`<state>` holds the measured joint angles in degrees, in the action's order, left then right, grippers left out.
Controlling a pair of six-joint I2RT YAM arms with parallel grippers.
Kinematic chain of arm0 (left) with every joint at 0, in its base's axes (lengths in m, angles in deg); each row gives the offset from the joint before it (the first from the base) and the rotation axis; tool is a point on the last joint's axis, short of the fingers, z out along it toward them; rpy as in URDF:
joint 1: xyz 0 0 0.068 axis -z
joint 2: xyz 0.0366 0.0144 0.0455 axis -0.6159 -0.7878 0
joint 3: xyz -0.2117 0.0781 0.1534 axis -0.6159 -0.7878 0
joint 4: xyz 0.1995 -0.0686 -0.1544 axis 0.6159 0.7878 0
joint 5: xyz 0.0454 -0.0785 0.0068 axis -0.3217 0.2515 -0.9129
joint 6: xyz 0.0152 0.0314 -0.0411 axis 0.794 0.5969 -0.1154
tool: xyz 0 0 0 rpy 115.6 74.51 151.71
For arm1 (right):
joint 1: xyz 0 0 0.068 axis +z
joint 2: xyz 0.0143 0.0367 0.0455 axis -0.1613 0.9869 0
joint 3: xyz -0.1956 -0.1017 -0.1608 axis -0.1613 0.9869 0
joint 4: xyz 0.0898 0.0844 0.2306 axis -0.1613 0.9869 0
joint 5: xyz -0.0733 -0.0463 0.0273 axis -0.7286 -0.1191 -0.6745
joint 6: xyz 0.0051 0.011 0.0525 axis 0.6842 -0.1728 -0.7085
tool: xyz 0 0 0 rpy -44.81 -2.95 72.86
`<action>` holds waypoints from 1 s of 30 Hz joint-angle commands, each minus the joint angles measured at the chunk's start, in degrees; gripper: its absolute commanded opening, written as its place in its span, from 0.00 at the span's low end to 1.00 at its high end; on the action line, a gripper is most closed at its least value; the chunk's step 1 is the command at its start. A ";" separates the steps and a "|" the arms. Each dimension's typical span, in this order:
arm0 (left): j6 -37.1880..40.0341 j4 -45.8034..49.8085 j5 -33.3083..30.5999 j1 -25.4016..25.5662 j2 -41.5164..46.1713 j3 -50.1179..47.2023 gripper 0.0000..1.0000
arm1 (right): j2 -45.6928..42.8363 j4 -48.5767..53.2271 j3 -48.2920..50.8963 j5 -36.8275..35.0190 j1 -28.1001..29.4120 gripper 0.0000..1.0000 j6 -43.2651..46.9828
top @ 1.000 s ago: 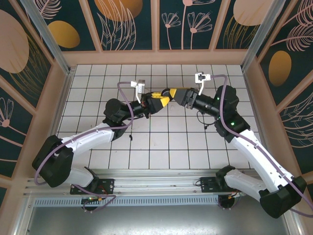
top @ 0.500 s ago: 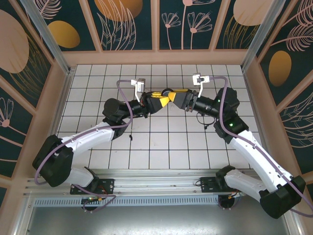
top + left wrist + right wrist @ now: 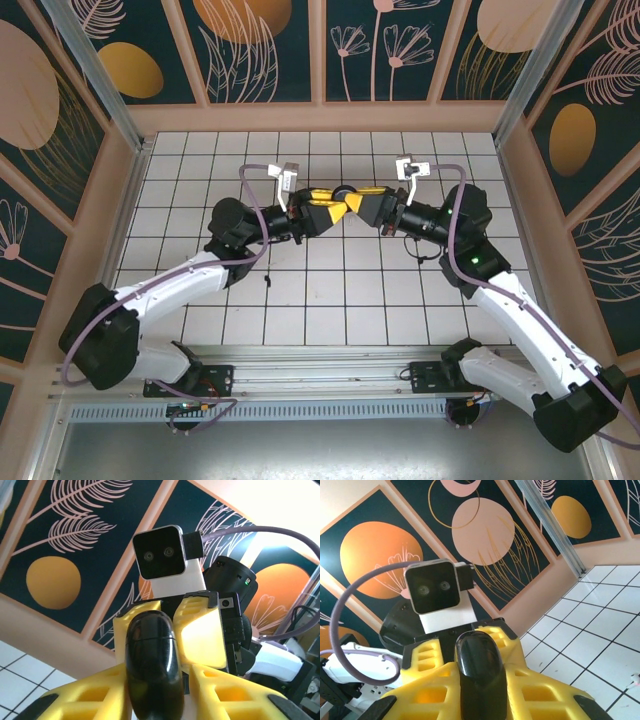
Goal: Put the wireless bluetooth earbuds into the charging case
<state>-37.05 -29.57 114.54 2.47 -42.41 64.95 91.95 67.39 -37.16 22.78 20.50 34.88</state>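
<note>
While the left hand [image 3: 333, 204] lets go and the right hand [image 3: 357, 201] clamps the glossy black oval charging case [image 3: 150, 650] mid-air, lid apparently shut, earbud insertion looks unstarted.

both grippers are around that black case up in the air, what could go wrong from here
1. The left gripper appears to be letting go while the right gripper pinches the glossy, rounded case above the tiles. If one pulls or lets go unevenly, it could slip out and drop.
2. Their yellow fingers sit nose to nose around the case, so a small push forward might knock them together.
</note>
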 commanded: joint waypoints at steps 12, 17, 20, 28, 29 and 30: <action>20.17 29.97 -11.07 -0.06 11.21 3.37 0.63 | 6.20 19.48 -11.54 0.31 0.02 0.10 20.45; 30.21 45.77 -18.43 -0.07 15.32 6.40 0.72 | 11.58 31.08 -18.95 -0.95 -0.06 0.09 32.01; 37.66 53.50 -22.06 -0.06 17.62 6.42 0.75 | 14.11 34.07 -21.32 0.21 0.02 0.09 36.83; 42.59 56.48 -15.96 -0.32 17.76 6.02 0.65 | 17.44 33.14 -22.97 5.62 0.37 0.08 42.27; 41.54 55.14 -15.01 -0.61 17.58 5.51 0.64 | 17.38 32.68 -22.73 5.93 0.37 0.07 42.54; 39.94 53.58 -14.11 -1.05 17.17 5.17 0.62 | 17.21 31.88 -22.40 6.33 0.37 0.07 42.63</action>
<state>3.06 26.08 96.75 2.23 -24.77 70.13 109.70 100.39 -57.84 25.88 20.50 74.05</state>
